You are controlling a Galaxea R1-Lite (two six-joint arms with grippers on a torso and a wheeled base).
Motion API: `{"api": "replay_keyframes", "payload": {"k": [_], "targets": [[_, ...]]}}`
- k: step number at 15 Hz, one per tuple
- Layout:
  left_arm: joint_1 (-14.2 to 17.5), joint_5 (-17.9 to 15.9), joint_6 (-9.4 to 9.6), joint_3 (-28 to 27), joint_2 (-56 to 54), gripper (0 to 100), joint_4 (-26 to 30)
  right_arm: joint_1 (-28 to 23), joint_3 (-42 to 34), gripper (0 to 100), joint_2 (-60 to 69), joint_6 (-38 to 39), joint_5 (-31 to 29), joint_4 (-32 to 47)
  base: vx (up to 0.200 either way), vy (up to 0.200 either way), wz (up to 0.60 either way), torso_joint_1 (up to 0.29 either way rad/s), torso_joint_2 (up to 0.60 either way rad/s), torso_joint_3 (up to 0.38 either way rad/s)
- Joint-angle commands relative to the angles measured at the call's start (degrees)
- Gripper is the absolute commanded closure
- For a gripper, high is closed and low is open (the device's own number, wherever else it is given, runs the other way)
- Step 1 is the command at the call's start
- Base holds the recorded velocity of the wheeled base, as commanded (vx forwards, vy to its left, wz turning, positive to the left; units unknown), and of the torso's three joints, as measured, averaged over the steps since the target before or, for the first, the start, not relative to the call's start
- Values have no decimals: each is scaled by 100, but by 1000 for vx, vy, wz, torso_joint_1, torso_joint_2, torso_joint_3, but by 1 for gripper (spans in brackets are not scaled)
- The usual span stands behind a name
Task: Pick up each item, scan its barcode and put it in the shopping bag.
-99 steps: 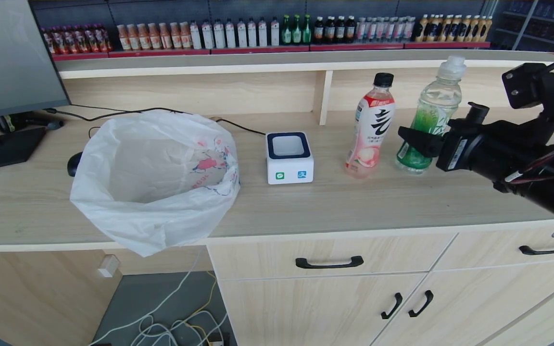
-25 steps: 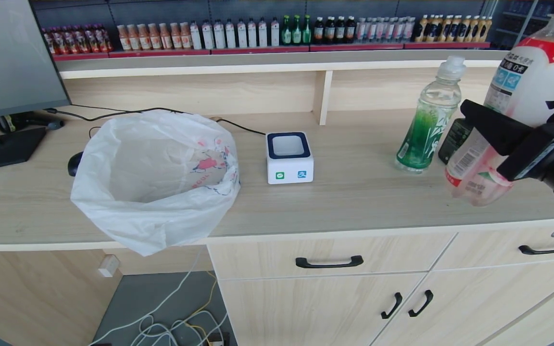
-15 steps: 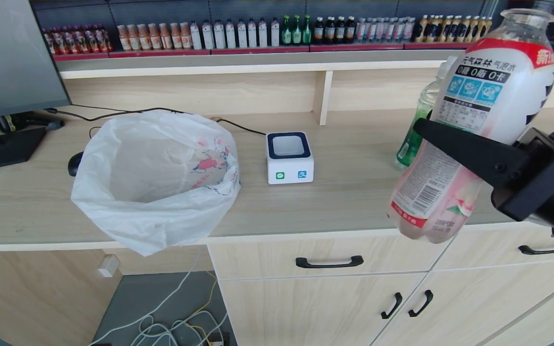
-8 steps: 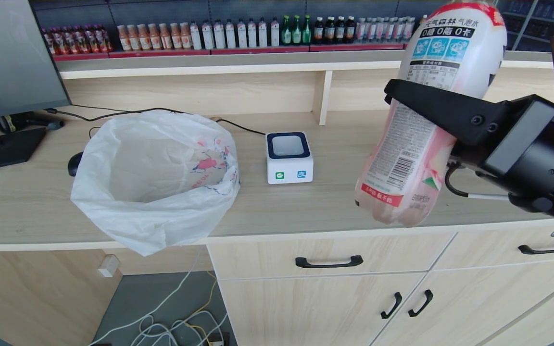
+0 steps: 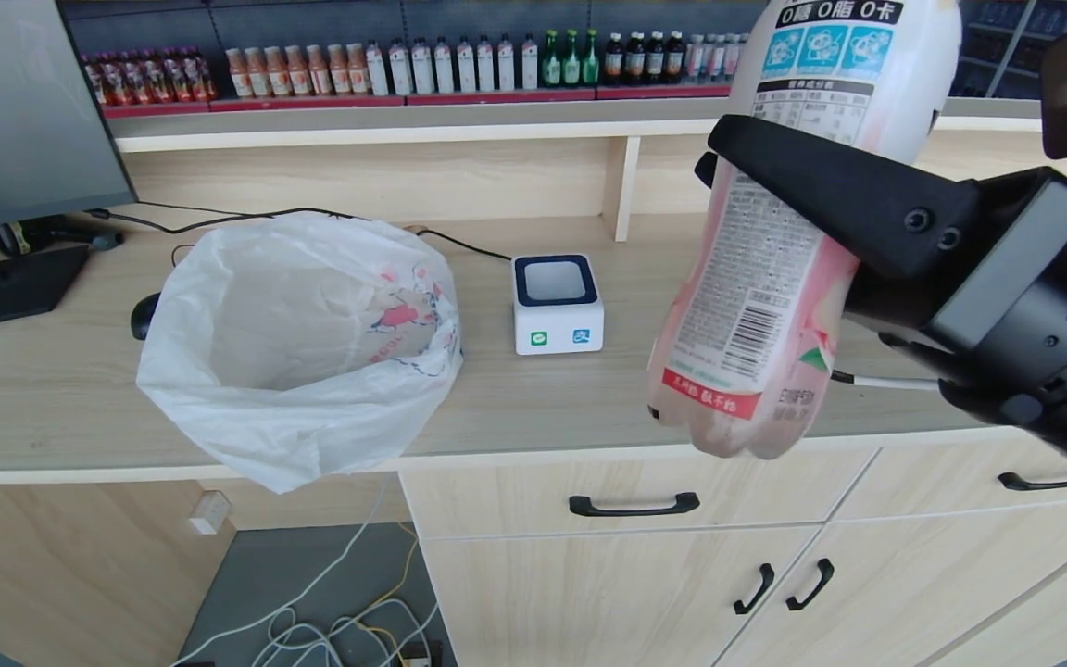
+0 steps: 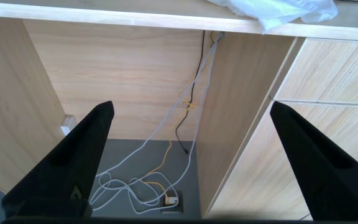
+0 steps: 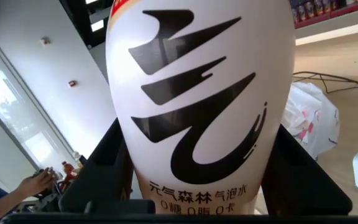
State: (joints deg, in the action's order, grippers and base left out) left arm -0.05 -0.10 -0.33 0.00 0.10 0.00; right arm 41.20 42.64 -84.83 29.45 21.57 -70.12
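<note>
Light wooden desk (image 5: pixel 52 389): white plastic shopping bag (image 5: pixel 302 343) noted left of white box scanner (image 5: pixel 558 304). Pink plastic drink bottle (image 5: pixel 774 278) is grasped by right tool (image 5: pixel 714 156), right of scanner; left tool (image 6: pixel 194 168) released.

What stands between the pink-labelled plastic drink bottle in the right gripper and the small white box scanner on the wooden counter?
Nothing visible. The pink-labelled plastic bottle, held by the right gripper, hangs above the wooden counter, right of the white box scanner; only bare countertop lies between.
</note>
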Motion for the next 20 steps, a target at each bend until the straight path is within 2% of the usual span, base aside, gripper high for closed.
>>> {"api": "replay_keyframes", "payload": {"k": [1,7,20], "targets": [[-4,1,-2,0,-1,0,0,239,-151,100,-33,-1,-3,-257,0,0,0,0,0,0],[-4,1,-2,0,-1,0,0,591,-186,100,-60,-27,-3,-467,0,0,0,0,0,0],[-4,1,-2,0,-1,0,0,670,-186,100,-147,-54,-3,-467,0,0,0,0,0,0]]}}
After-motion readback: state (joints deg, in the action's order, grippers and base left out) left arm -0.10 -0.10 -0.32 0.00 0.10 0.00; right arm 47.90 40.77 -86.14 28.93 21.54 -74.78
